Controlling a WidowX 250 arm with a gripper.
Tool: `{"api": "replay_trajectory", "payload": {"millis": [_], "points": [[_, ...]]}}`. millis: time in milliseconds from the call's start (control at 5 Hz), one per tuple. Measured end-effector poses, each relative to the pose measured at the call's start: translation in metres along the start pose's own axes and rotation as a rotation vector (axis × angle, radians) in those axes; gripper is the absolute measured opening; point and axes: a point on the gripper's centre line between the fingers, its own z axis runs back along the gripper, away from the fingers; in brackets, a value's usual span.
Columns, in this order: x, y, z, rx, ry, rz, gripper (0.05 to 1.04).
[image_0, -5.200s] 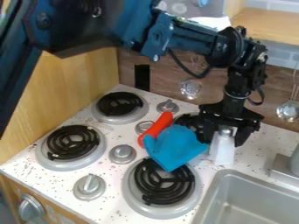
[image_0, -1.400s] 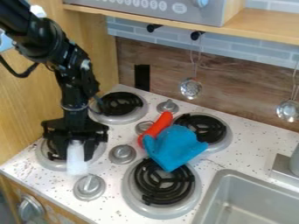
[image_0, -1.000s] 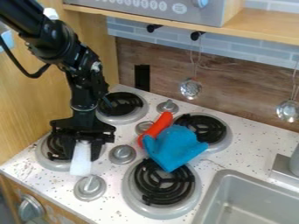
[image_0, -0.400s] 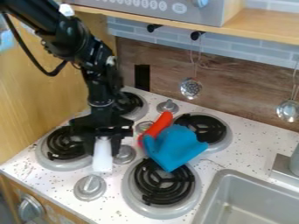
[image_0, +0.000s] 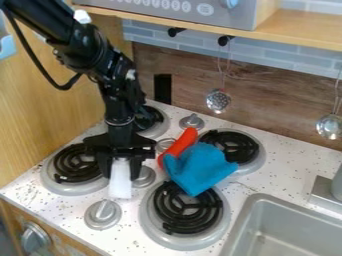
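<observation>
The black gripper (image_0: 120, 167) hangs upright over the left part of the stove, between the front-left burner (image_0: 76, 162) and a grey knob. A white elongated piece (image_0: 120, 184) points down from its lower end; whether this is held or part of the gripper I cannot tell. To the right lies a blue cloth-like item (image_0: 199, 167), apart from the gripper, over the area between the two right burners. Beside the blue item's upper left edge lies a red-orange object (image_0: 179, 146), slanting up to the right.
Behind the gripper is the back-left burner (image_0: 157, 120), partly covered by the arm. The front-right burner (image_0: 186, 209) and back-right burner (image_0: 235, 145) flank the blue item. A metal sink (image_0: 252, 220) is at the lower right. Two metal ladles (image_0: 218, 101) hang at the back wall.
The gripper went from the right side of the stove over to the far left, then came back a little to the right. The white piece moved with it; blue and red-orange items stayed put.
</observation>
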Motion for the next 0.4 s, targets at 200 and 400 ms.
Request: {"api": "replay_trajectory", "payload": {"millis": [200, 400], "points": [[-0.0038, -0.0006, -0.0019, -0.009, 0.013, -0.011, 0.991], [-0.0072, -0.0021, 0.0051, -0.034, 0.014, -0.052, 1.008]]}}
